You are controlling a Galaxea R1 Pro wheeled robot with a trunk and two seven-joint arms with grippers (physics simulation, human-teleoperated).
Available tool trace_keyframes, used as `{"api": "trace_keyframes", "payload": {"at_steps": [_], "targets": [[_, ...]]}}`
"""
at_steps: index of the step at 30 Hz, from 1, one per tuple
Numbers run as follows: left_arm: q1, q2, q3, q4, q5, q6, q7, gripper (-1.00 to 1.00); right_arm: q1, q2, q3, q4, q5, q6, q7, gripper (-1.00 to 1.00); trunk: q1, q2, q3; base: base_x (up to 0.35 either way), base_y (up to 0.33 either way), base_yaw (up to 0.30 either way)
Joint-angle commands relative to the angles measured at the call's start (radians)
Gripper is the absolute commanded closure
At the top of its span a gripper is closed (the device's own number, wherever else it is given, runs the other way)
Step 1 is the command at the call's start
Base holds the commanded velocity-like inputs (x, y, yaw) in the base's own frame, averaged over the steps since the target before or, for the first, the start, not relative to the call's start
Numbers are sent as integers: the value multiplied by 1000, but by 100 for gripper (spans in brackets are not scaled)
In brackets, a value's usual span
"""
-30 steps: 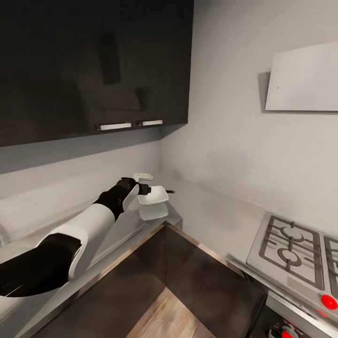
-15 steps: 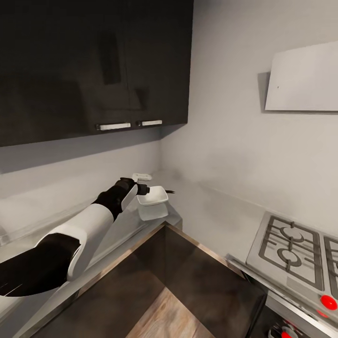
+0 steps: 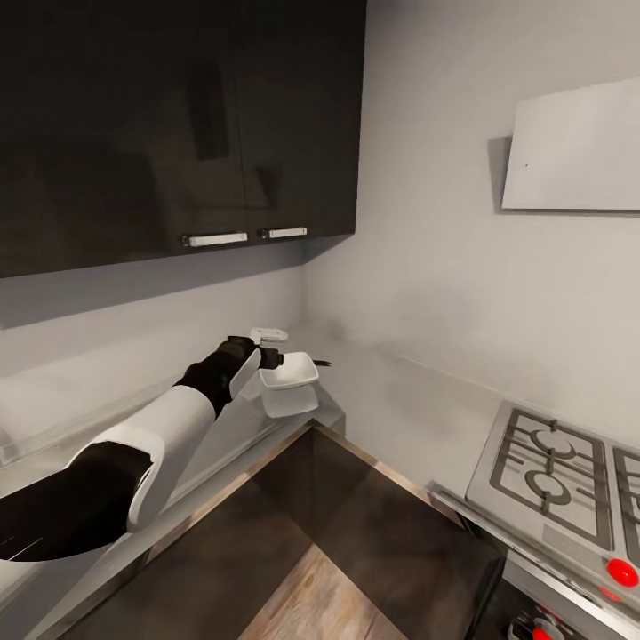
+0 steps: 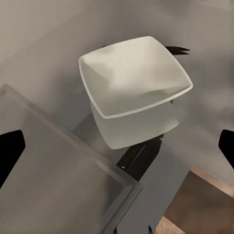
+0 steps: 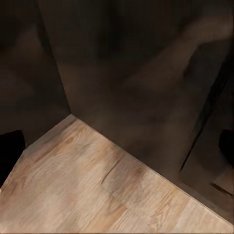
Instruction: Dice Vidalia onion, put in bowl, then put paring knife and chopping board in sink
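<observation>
The kitchen was a corner of glossy dark cabinets, pale grey walls and an L-shaped grey desk with a thin light-wood front edge. Nearest, low in the head view, lay the wood plank floor and the dark lower cabinet fronts; the right wrist view looked down on that same floor beside dark cabinet panels, and the right claw's tips sat at the edges of that picture, well apart, holding nothing. To the right, a gas hob with red knobs sat on the desk.

Further in, the left arm reached across the left run of the desk toward the corner. The left claw hovered just above the bowl, its dark tips spread wide at either side of the left wrist view, with nothing between them. The bowl was white, squarish and fairly deep, and appeared empty. Beside it lay a pale flat surface with a raised edge; I could not tell what it was. Just past the bowl's far rim a thin dark point poked out, probably the paring knife.

The bowl looked rigid, light and smooth, so likely to slip; its thin rim would be the place to pinch. The knife, if it was that, would be slim and stiff, best taken by the handle, which was hidden behind the bowl.
</observation>
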State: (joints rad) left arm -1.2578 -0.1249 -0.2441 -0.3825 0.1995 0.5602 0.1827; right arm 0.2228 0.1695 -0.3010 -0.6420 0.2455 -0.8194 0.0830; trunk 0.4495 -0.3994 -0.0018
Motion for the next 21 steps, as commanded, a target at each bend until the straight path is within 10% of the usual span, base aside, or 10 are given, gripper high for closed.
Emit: {"api": "trace_keyframes", "payload": {"at_steps": [1,21], "targets": [[0,1,-8,-1,11,4,8,-100,12,5,-8,2,4,-34,8,-100,0,-1,0,0,0,0],[0,5,-6,3,11,9,29,-100,32,5,-7,175,1,153,9,-100,0,-1,0,51,0,0]]}}
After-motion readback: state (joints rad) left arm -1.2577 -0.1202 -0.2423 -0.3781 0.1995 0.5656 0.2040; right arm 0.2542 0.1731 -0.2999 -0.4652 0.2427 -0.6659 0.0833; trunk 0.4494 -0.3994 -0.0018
